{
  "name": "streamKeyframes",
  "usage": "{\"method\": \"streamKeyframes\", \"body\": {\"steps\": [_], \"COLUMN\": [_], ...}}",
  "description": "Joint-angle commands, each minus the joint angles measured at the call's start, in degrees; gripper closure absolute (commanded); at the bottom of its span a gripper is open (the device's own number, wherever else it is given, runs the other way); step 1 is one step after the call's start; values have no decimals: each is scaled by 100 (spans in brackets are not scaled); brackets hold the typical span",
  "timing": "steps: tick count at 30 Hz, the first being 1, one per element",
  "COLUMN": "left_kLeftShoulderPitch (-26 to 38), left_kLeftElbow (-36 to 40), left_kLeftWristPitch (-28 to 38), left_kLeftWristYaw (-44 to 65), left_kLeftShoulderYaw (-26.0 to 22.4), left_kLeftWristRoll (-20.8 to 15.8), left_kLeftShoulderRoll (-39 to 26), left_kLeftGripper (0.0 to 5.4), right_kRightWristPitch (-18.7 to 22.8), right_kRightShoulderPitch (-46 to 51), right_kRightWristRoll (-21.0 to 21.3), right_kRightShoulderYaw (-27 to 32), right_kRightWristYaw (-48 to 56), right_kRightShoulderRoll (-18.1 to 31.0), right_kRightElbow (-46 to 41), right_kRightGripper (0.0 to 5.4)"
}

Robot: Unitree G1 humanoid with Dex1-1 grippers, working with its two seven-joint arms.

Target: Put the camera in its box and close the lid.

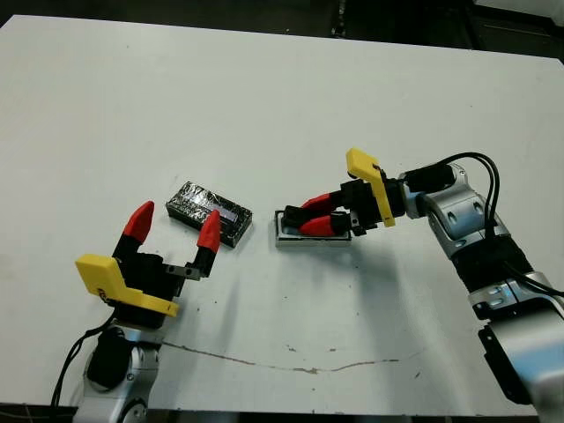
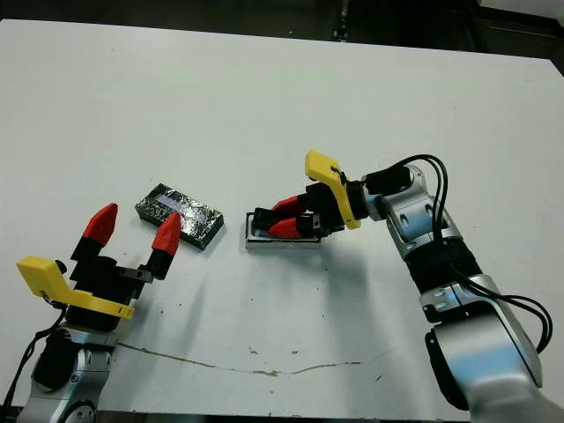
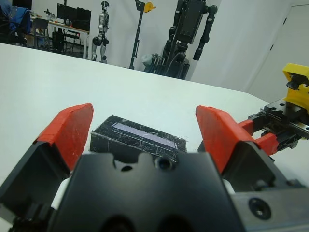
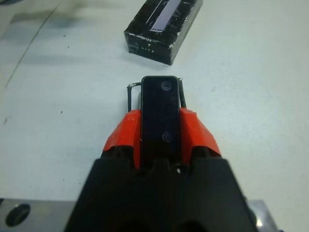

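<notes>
1. Camera (image 4: 159, 113) sat clamped between the two red fingers (image 4: 198, 133) of the right gripper (image 1: 324, 217), held low over the white box (image 1: 310, 236), its far end reaching the tray's far rim.
2. Misalignment looked the main risk: released slightly skewed, the camera might catch on the thin rim and rest tilted instead of seating flat.
3. The box was light and unrestrained on the table (image 1: 264, 106); pushing down or dragging the fingers out could slide it or lift it along.
4. The lid (image 1: 210, 213) lay just beside the box, in front of the left gripper (image 1: 173, 231), whose fingers stood spread wide and empty. A proud camera would stop the lid from closing.
</notes>
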State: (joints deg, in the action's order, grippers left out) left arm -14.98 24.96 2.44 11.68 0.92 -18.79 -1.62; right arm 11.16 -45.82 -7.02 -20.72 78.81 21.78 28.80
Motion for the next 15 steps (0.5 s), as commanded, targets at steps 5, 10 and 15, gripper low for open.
{"method": "streamKeyframes", "body": {"steps": [5, 10, 15], "left_kLeftShoulderPitch": [-5, 15, -12], "left_kLeftElbow": [57, 16, 52], "left_kLeftWristPitch": [-92, -67, -89], "left_kLeftWristYaw": [-75, -45, -81], "left_kLeftShoulderYaw": [-12, -4, 9], "left_kLeftWristRoll": [78, 40, 59], "left_kLeftShoulderRoll": [-28, -29, -18], "left_kLeftGripper": [0, 0, 0], "right_kRightWristPitch": [-738, -1127, -905], "right_kRightShoulderPitch": [149, 140, 186], "right_kRightWristRoll": [376, 369, 320], "right_kRightShoulderYaw": [-258, -192, -83], "right_kRightWristYaw": [427, 530, 534], "right_kRightShoulderRoll": [414, 419, 525], "right_kRightElbow": [176, 158, -129], "right_kRightGripper": [274, 201, 133]}}
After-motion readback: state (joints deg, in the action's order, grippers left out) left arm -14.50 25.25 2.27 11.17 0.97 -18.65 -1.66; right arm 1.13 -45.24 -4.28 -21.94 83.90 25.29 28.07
